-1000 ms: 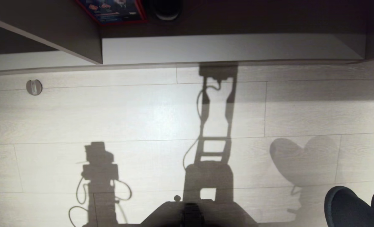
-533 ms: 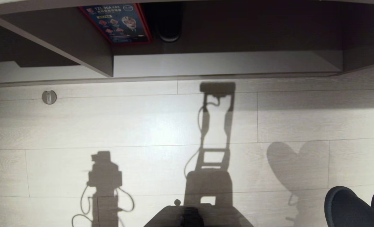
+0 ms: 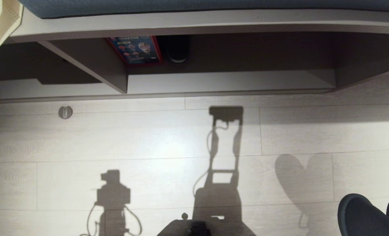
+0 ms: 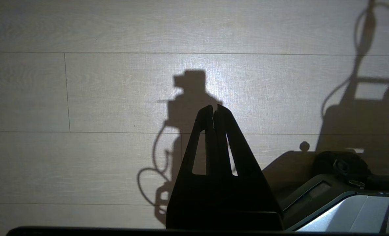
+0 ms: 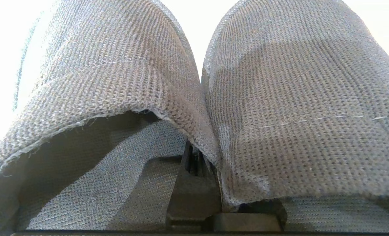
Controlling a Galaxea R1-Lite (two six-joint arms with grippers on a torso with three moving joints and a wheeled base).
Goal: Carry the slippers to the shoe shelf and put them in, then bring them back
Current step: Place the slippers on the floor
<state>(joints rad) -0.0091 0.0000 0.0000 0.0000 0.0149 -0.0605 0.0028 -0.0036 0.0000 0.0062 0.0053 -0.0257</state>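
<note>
The slippers (image 3: 361,216), a dark pair, hang at the lower right corner of the head view, above the floor. In the right wrist view they fill the picture side by side (image 5: 289,98). My right gripper (image 5: 194,159) is shut on the inner edges of both toe bands, where the two meet. The shoe shelf (image 3: 230,82) runs across the far side of the floor, its pale bottom board bare in the wide middle bay. My left gripper (image 4: 214,108) is shut with nothing in it and hangs over the floor, beside my base (image 4: 345,203).
At the back of the middle bay stand a red-edged blue box (image 3: 135,49) and a dark round thing (image 3: 178,54). A slanted divider panel (image 3: 115,75) bounds the bay on the left. A blue cushion (image 3: 194,5) lies on top. A small round fitting (image 3: 65,112) sits in the floor.
The whole head view has slid down the picture as my body rose, bringing the shelf's top and the blue cushion into view. The slippers and both arms have kept their places.
</note>
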